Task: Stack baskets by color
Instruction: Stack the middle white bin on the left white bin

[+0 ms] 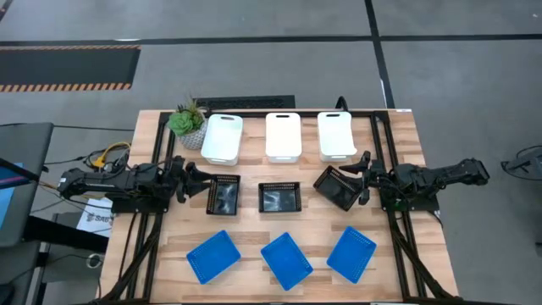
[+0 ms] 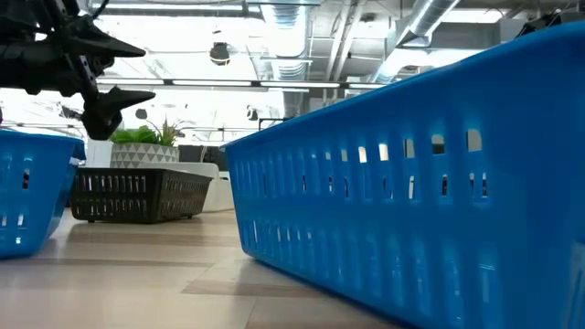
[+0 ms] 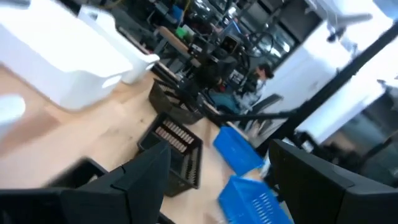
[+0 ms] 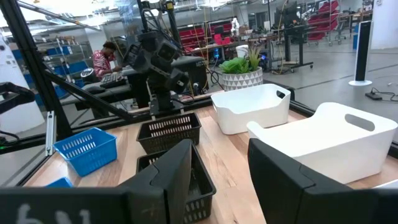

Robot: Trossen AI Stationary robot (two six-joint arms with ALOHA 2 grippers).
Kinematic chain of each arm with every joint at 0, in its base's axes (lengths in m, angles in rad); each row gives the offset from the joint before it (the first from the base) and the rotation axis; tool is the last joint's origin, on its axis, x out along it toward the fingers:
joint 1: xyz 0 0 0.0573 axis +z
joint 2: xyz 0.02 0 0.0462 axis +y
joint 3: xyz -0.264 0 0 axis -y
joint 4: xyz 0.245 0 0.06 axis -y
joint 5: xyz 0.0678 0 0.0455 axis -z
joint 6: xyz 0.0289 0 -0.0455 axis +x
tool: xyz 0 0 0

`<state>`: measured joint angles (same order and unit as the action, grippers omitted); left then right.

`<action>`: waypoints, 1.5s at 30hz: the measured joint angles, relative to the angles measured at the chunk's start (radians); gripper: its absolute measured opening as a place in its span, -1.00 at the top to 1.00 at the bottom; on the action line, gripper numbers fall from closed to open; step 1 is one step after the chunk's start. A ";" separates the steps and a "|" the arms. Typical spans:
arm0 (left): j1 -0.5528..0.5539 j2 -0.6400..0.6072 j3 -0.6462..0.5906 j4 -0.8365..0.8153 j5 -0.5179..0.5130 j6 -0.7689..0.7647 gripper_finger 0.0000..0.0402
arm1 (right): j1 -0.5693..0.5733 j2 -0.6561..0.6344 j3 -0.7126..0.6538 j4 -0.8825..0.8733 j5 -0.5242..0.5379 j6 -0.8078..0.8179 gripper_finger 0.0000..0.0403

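Three white baskets (image 1: 283, 135) stand in the table's far row. Three black mesh baskets (image 1: 280, 197) stand in the middle row, the right one (image 1: 340, 186) turned askew. Three blue baskets (image 1: 286, 259) stand in the near row, all on their bottoms. My left gripper (image 1: 196, 180) hovers level at the left edge of the left black basket (image 1: 223, 196), open and holding nothing (image 3: 217, 158). My right gripper (image 1: 362, 178) hovers level at the right edge of the askew black basket, open with nothing between its fingers (image 4: 217, 162).
A small green potted plant (image 1: 188, 123) stands at the far left corner beside the left white basket (image 1: 222, 138). Bare wood shows between the rows. In the low view a blue basket (image 2: 411, 174) fills the foreground. A person (image 4: 106, 62) sits beyond the table.
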<state>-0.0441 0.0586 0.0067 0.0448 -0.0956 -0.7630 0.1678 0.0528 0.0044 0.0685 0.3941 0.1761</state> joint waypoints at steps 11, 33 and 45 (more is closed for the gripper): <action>0.000 0.000 0.000 0.070 -0.319 -0.174 -0.31 | 0.000 0.000 0.000 0.051 0.001 0.080 0.08; -0.001 0.432 0.428 0.238 -0.354 -0.244 -0.31 | -0.087 0.000 0.089 0.143 0.041 0.563 0.09; 0.106 0.875 0.890 -0.197 -0.212 -0.259 -0.31 | -0.197 0.310 0.592 -0.336 0.135 0.386 0.27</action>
<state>0.0615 0.9336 0.8970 -0.1526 -0.3080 -1.0224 -0.0291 0.3628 0.5966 -0.2671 0.5292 0.5623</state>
